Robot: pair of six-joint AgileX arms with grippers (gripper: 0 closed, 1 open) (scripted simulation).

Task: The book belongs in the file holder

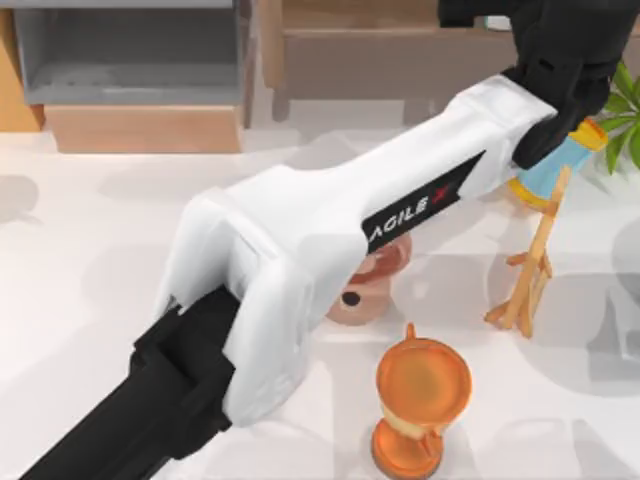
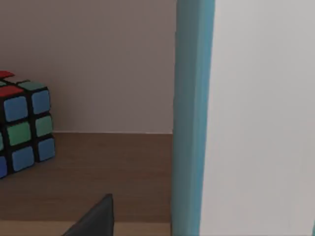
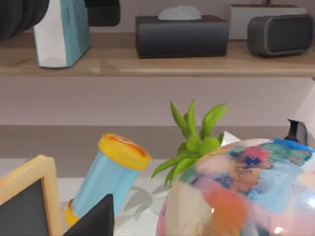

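The thin teal-blue book (image 2: 192, 118) stands upright on the long brown shelf, its white cover (image 2: 261, 118) close to the left wrist camera. In the right wrist view the same book (image 3: 61, 32) stands at the shelf's end with black parts of my left arm on either side of it. My left arm reaches across the table to the back right, where its gripper (image 1: 560, 90) is open. One of its fingers (image 2: 93, 219) stands apart from the book's spine. The grey file holder (image 1: 130, 60) with its tan front edge sits at the back left. My right arm is parked, gripper open, with one of its fingers (image 3: 96, 219) in view.
A colour cube (image 2: 22, 128) sits on the shelf (image 1: 400, 50) beside the book, with a dark tissue box (image 3: 182, 34) and a speaker (image 3: 280, 34) further along. On the table are a blue tube (image 1: 555, 165), wooden easel (image 1: 530, 270), orange cup (image 1: 420, 390), pink fan (image 1: 365, 290), plant (image 1: 620, 120) and globe (image 3: 246, 191).
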